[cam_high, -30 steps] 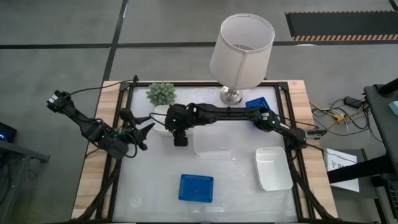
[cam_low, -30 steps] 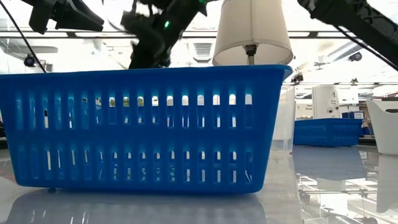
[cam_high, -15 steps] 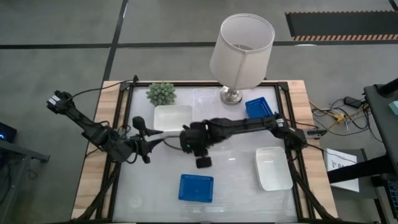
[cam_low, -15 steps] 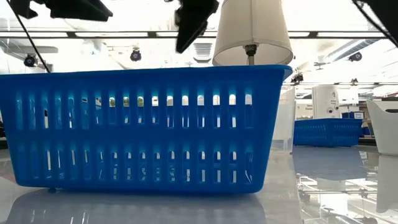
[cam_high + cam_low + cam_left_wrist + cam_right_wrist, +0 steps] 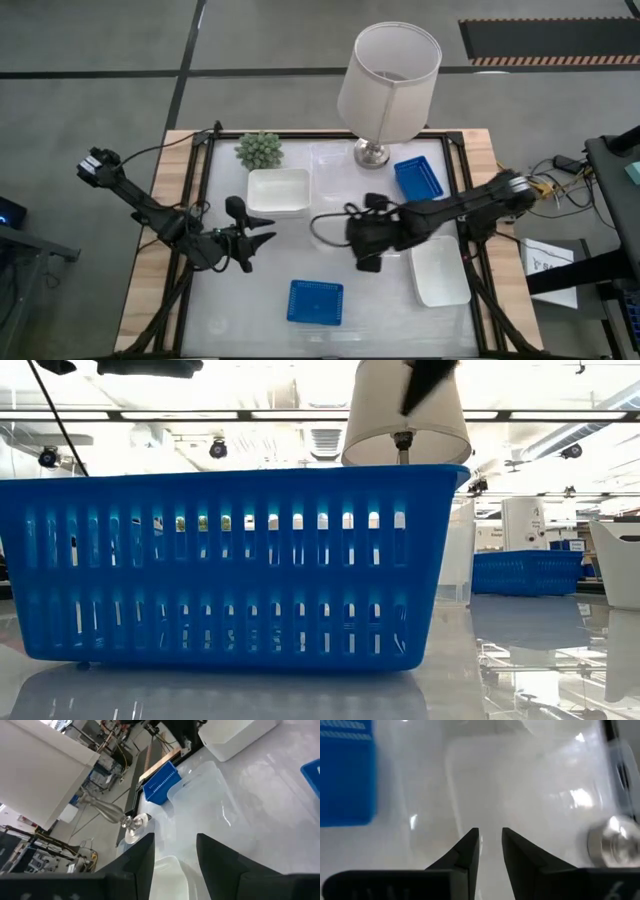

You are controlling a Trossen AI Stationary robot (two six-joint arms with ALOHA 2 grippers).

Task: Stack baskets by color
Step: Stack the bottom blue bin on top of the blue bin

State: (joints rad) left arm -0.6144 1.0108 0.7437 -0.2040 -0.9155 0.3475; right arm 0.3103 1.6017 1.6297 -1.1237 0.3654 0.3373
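Observation:
Two blue baskets show: one near the front edge [image 5: 315,302], one at the far right [image 5: 418,178]. A white basket [image 5: 278,190] stands left of centre and another white basket [image 5: 440,270] at the right. A clear basket [image 5: 335,225] rests on its bottom at mid-table. My right gripper [image 5: 367,262] hangs above the clear basket, its fingers [image 5: 490,837] a narrow gap apart with nothing between them. My left gripper [image 5: 262,240] is open left of centre, level, pointing at the clear basket [image 5: 210,795].
A white-shaded lamp [image 5: 388,75] stands on its base [image 5: 372,152] at the far edge, with a small green plant [image 5: 259,150] to its left. A black frame [image 5: 190,200] borders the table. Bare tabletop lies between the near blue basket and the right white one.
My right gripper has swung from beside the left white basket toward the table's right edge and somewhat nearer, rising a little, and now hangs over the clear basket. My left gripper has moved toward the table's middle and levelled out. The baskets have stayed where they were.

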